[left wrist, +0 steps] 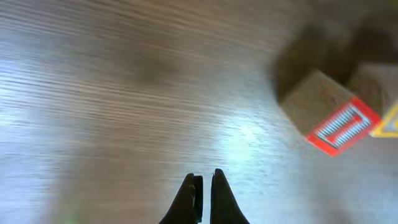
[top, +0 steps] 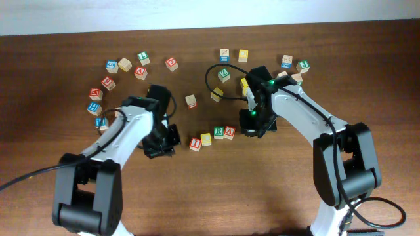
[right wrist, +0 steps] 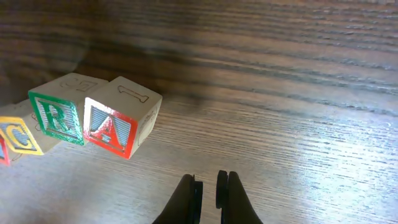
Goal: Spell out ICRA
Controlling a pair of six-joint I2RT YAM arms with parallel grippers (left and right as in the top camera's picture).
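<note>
Four wooden cubes lie in a slightly rising row at mid-table: red I [top: 195, 143], yellow C [top: 206, 139], green R [top: 218, 133], red A [top: 229, 132]. My left gripper [top: 165, 140] sits just left of the I cube, shut and empty. In its wrist view the left gripper [left wrist: 203, 181] points at bare wood, with the I cube [left wrist: 339, 124] up to the right. My right gripper [top: 252, 126] rests just right of the A cube. It shows shut on nothing in the right wrist view [right wrist: 209, 181], where the A [right wrist: 112, 128], R [right wrist: 58, 118] and C [right wrist: 18, 138] cubes stand to the upper left.
Loose letter cubes lie along the back: a cluster at the left [top: 125, 65], a plain one [top: 191, 100] and one [top: 216, 94] in the middle, more at the right [top: 287, 61]. A black cable [top: 211, 74] loops near the right arm.
</note>
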